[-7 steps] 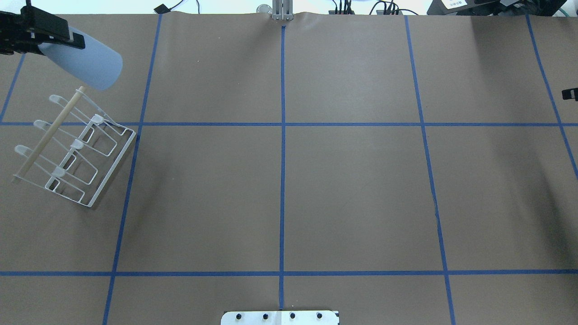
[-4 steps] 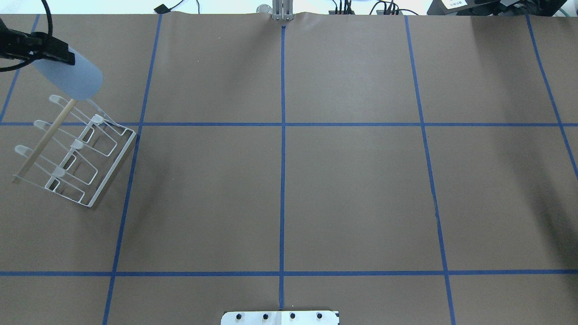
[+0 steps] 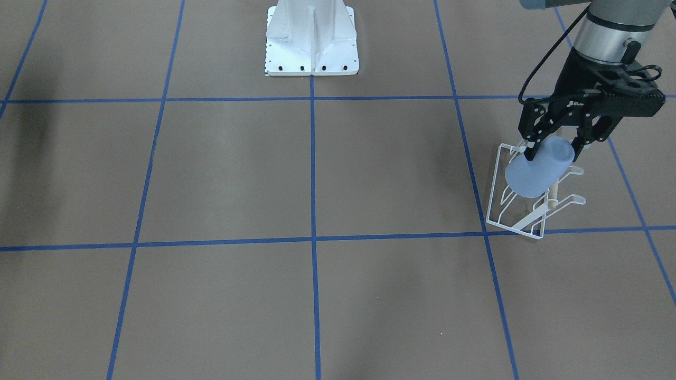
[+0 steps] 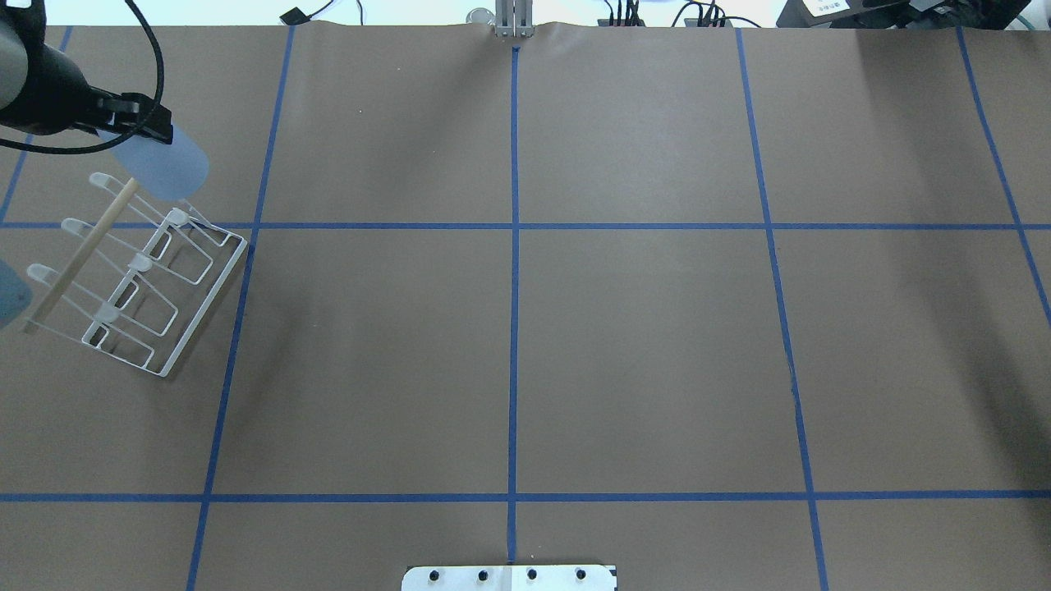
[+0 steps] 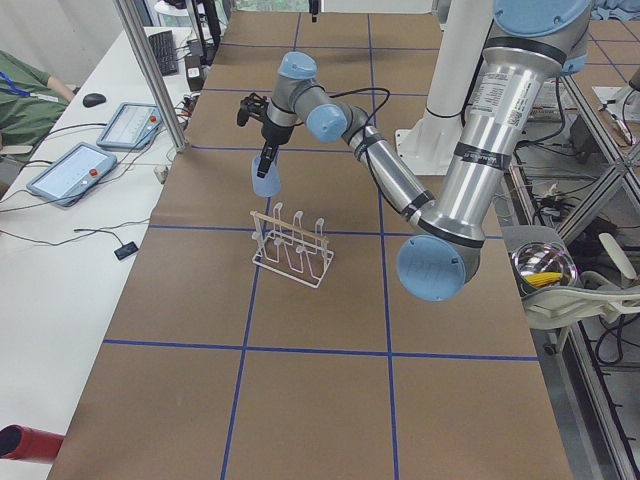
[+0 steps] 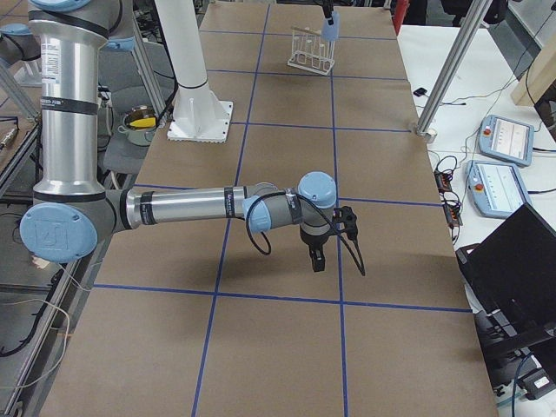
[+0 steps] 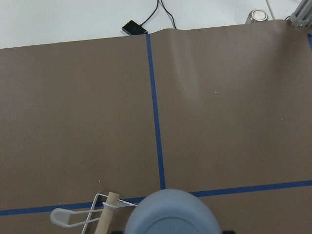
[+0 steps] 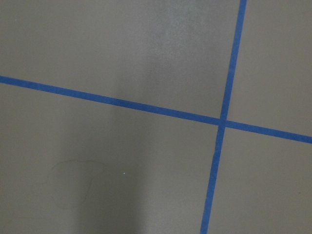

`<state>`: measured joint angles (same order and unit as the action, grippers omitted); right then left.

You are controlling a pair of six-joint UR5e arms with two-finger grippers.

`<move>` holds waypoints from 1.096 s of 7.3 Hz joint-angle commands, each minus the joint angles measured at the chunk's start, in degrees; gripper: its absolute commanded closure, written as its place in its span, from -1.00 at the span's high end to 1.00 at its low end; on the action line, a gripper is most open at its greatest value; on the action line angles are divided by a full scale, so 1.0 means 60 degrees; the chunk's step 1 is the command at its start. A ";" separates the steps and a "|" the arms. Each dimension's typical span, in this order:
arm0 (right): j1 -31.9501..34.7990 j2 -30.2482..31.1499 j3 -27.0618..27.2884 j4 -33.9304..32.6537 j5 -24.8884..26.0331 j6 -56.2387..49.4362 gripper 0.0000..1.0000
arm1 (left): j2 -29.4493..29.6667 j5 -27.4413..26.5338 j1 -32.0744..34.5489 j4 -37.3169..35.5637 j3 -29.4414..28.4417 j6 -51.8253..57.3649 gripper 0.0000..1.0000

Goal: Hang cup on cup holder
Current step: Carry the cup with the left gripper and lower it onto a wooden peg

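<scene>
My left gripper is shut on the light-blue cup and holds it tilted in the air, just above the far end of the white wire cup holder. In the front-facing view the cup hangs from the gripper with its wide end turned down towards the rack. The left wrist view shows the cup at the bottom edge, beside the rack's wooden dowel. My right gripper shows only in the exterior left and right views, low over bare table. I cannot tell whether it is open or shut.
Brown paper with a blue tape grid covers the table. The robot's base plate is at the near edge. Cables and a metal post line the far edge. A joint of the left arm shows at the left edge.
My left gripper has turned and come down with the cup, which now sits closer to the rack's far end and dowel tip. The rack has not moved.
</scene>
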<state>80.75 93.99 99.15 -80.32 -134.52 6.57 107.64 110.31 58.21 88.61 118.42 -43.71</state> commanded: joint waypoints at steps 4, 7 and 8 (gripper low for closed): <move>0.0004 -0.0035 0.0013 -0.0002 -0.0066 0.0062 1.00 | -0.0273 -0.0103 -0.0341 0.0070 -0.0239 0.0005 -1.00; 0.0004 -0.0079 0.0013 -0.0002 -0.0065 0.0062 1.00 | -0.0435 -0.0089 -0.0385 0.0085 -0.0312 0.0472 -1.00; 0.0004 -0.0079 0.0013 -0.0002 -0.0065 0.0047 1.00 | -0.0436 -0.0089 -0.0428 0.0115 -0.0429 0.0473 -1.00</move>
<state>80.77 93.56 99.23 -80.33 -134.91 6.92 105.26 109.74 55.88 89.11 116.48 -41.36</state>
